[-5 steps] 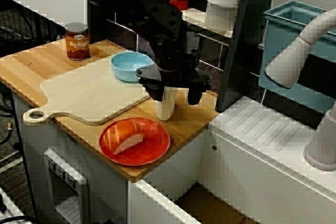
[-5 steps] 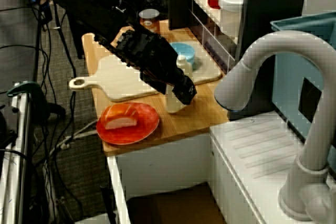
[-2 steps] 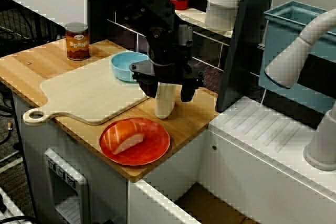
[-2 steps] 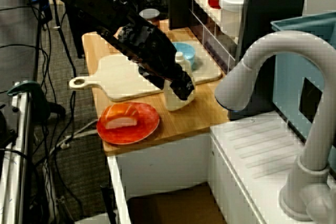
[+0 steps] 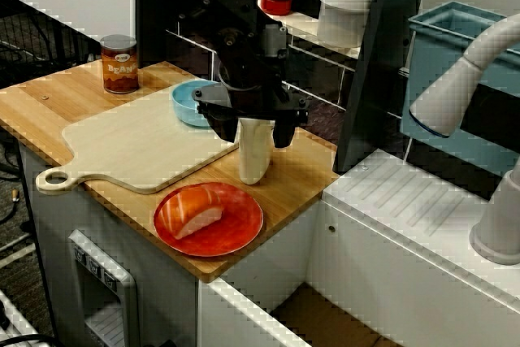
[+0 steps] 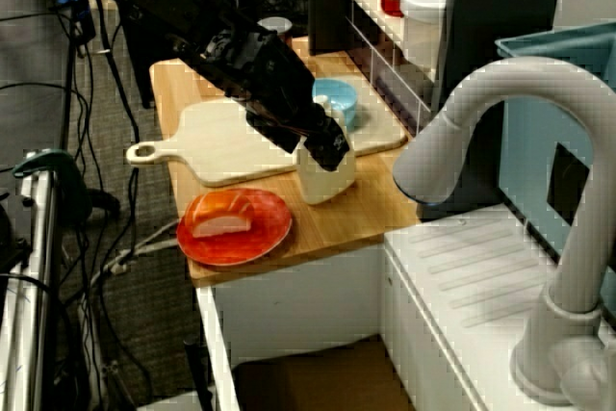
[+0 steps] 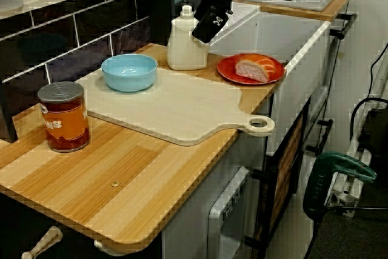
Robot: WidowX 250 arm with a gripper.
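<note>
My black gripper (image 5: pixel 253 126) is shut on a cream plastic bottle (image 5: pixel 253 156), one finger on each side of its upper body. The view from the sink side shows the bottle (image 6: pixel 327 178) leaning a little under the gripper (image 6: pixel 310 140), its base at the wooden counter. Seen from the counter's far end, the bottle (image 7: pixel 185 50) stands between the cutting board and the red plate, and the gripper (image 7: pixel 209 22) is at its shoulder. The cap shows there and from the sink side.
A red plate (image 5: pixel 236 237) with a pink-and-white food slice (image 5: pixel 195 213) lies just in front of the bottle. A blue bowl (image 5: pixel 191 103) sits on the cutting board (image 5: pixel 138 144); a bean can (image 5: pixel 119 62) stands further back. A grey tap (image 5: pixel 455 79) and white drainer (image 5: pixel 406 201) lie to the right.
The gripper has risen and shifted left toward the bowl, and the bottle has moved with it and now leans slightly.
</note>
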